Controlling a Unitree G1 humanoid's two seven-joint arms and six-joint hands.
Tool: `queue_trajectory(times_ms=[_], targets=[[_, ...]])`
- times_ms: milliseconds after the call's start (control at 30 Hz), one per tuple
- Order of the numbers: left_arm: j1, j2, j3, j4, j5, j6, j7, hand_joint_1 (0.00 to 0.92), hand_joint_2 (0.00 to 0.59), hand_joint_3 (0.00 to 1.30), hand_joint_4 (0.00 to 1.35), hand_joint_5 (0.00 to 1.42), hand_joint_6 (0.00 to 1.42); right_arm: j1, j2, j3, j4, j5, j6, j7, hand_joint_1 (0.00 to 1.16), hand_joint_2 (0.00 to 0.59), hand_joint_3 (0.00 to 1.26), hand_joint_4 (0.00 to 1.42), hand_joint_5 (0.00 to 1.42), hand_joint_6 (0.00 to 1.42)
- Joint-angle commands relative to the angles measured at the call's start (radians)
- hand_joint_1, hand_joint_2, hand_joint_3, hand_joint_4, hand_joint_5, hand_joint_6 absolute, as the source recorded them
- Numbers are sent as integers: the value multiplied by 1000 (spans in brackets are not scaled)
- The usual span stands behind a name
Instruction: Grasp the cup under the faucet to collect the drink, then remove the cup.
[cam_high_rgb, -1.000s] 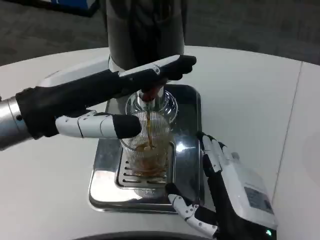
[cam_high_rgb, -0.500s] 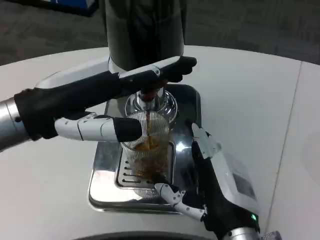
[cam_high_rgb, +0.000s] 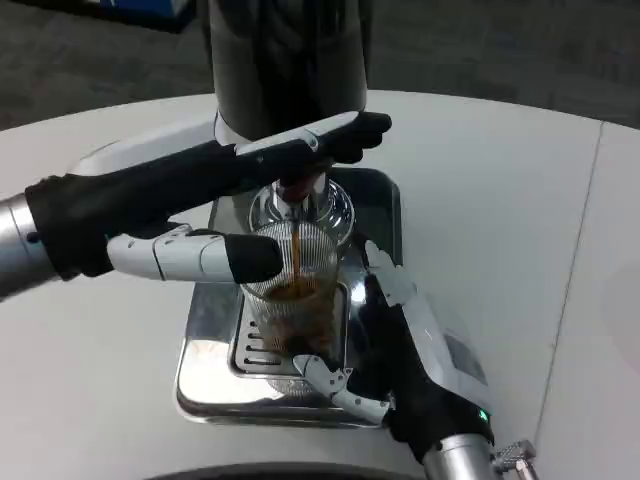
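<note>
My right hand (cam_high_rgb: 405, 345) sits just beside the ribbed clear cup (cam_high_rgb: 293, 300), fingers spread around its near side but, as far as I can tell, not yet closed on it. The cup stands on the steel drip tray (cam_high_rgb: 215, 340) directly under the faucet (cam_high_rgb: 298, 190), with a brown stream running into it and the drink well up the glass. My left hand (cam_high_rgb: 215, 205) lies across the dispenser (cam_high_rgb: 285, 60), pressing at the tap. I'd close the right fingers evenly low on the cup, hold it level, and stop the flow before drawing it out.
</note>
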Motion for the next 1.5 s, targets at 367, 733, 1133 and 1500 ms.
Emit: queue_trajectory(times_ms=[367, 733, 1133, 1500], targets=[[37, 33, 2, -19, 11, 6, -4, 0, 67, 27, 0, 54, 0, -108, 27, 21, 147, 46, -94, -74, 594, 251, 0, 14, 64, 117], [38, 34, 1, -13, 8, 5, -2, 0, 67, 27, 0, 54, 4, -157, 43, 16, 232, 76, -132, -104, 621, 244, 0, 51, 90, 141], [43, 30, 12, -12, -3, 13, 10, 0, 67, 36, 0, 54, 6, -179, 48, 1, 282, 113, -153, -114, 646, 239, 0, 76, 103, 161], [72, -96, 151, -15, -139, -2, 138, 0, 86, 0, 0, 24, 0, -179, 47, 4, 284, 121, -160, -109, 652, 240, 0, 76, 117, 176]])
